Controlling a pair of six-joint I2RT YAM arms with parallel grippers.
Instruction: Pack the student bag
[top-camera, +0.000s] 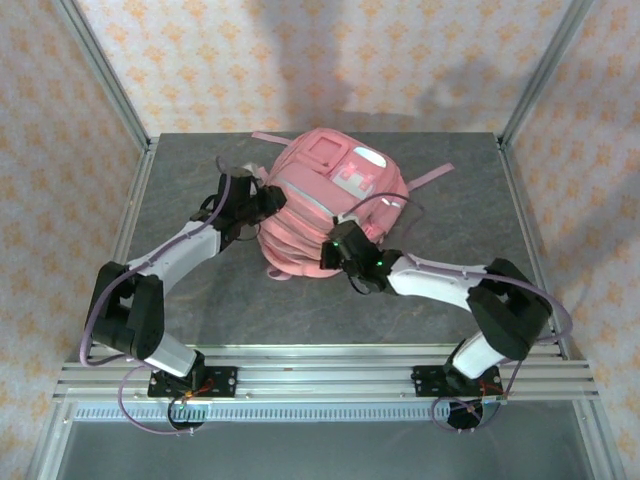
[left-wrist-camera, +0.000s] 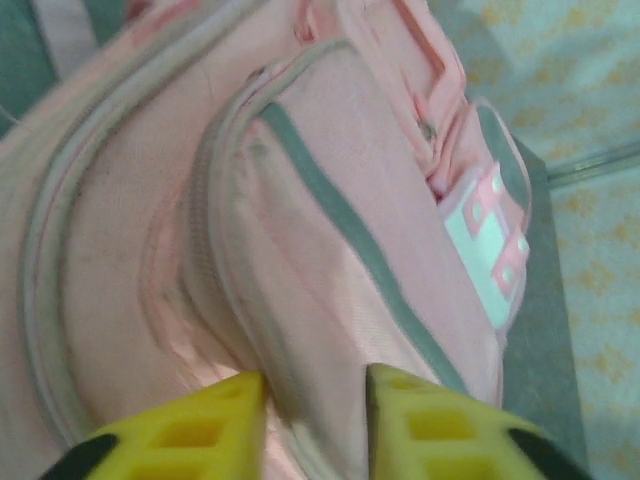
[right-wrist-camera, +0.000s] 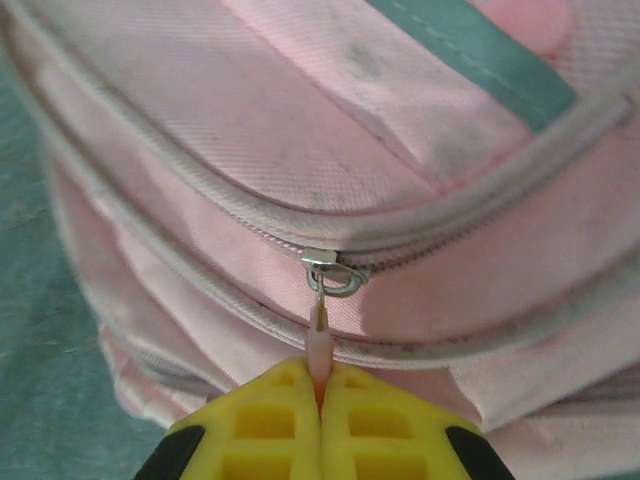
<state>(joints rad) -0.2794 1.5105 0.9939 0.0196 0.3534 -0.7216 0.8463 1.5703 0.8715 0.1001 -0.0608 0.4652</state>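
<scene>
Position, top external view: student bag (top-camera: 325, 215) lies roughly mid-tabletop (top-camera: 250, 310), patched front face up, long axis running from near-left to far-right. Left tool (top-camera: 265, 204) is at the bag's left flank and right tool (top-camera: 338, 250) at its near-right edge, so both are already in contact range but the right one still has to travel. Bare tabletop lies on the near side and to both sides of the bag. The bag's far end is near the back edge, with a strap (top-camera: 432, 175) trailing right.

Left wrist view: left tool (left-wrist-camera: 315, 385) has its fingers apart, and a raised seam of the front pocket (left-wrist-camera: 330, 230) sits in the gap. Whether the pads touch the fabric, cannot tell. No grip evident. Student bag (left-wrist-camera: 130, 260) extends up and away from the tool.

Right wrist view: right tool (right-wrist-camera: 320, 385) has its fingers together, clamped on the pink zip pull (right-wrist-camera: 318, 340). The pull hangs from the metal zip slider (right-wrist-camera: 332, 270), directly ahead of the tool. The zip track (right-wrist-camera: 200, 205) curves across the view to both sides of the slider, at right angles to the tool's approach line.

Judgement: the coming move turns on this. The right tool should travel sideways along the curved track, not straight back. The left tool, being nearer the opposite flank, is placed to brace the bag against sliding.
</scene>
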